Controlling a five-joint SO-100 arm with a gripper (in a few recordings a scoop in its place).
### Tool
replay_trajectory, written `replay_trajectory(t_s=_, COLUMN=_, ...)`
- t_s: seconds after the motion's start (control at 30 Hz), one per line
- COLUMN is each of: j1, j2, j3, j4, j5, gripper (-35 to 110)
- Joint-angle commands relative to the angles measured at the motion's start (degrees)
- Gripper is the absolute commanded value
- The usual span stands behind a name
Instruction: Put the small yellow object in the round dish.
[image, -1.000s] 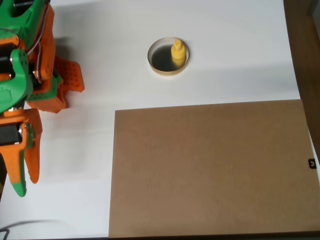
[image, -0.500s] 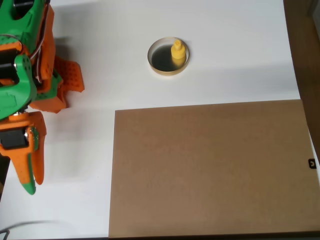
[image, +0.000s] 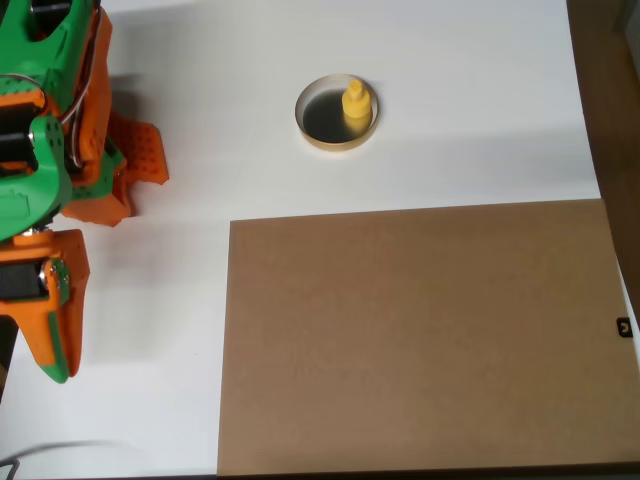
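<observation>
The small yellow object (image: 355, 103) stands upright inside the round dish (image: 320, 113), on the right part of its dark floor, at the top centre of the overhead view. The dish has a pale tan rim and rests on the white table. My orange and green gripper (image: 58, 365) is far off at the left edge, pointing toward the bottom of the picture. Its fingers lie together and hold nothing.
A large brown board (image: 420, 335) covers the lower right of the white table (image: 460, 120). The arm's orange and green body (image: 60, 150) fills the upper left corner. A dark strip (image: 610, 90) runs along the table's right edge.
The gripper's tip has swung slightly to the right and its fingers have drawn closer together. The yellow object and the dish have not moved.
</observation>
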Motion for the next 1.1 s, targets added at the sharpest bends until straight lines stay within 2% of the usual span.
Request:
replay_trajectory(t_s=0.0, j1=1.05, j2=2.20, j3=-0.79, j4=0.00, j5=0.44, gripper=2)
replay_trajectory(t_s=0.17, j1=0.97, j2=2.20, j3=0.09, j4=-2.55, j5=-0.79, gripper=1)
replay_trajectory(t_s=1.07, j1=1.05, j2=2.20, j3=0.09, j4=-2.64, j5=-0.88, gripper=0)
